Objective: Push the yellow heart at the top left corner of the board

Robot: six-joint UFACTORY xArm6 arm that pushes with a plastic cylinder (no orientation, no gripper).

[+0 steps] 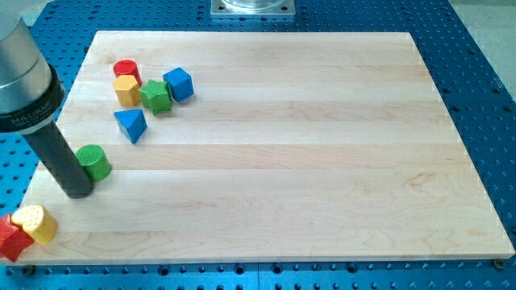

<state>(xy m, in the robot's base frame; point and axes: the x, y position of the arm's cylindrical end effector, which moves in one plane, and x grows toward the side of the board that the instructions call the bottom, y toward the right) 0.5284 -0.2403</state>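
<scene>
A yellow block (35,223) that looks like a heart lies at the board's bottom left corner, touching a red block (10,238) that hangs over the edge. My tip (78,194) rests on the board above and to the right of it, apart from it. The tip touches the lower left side of a green cylinder (94,162). A second yellow block (126,91) sits near the top left; its shape is unclear.
Near the top left, a red cylinder (126,71), a green star-like block (155,96) and a blue cube (178,84) cluster around the second yellow block. A blue triangle (131,125) lies just below them. The wooden board (306,161) sits on a blue perforated table.
</scene>
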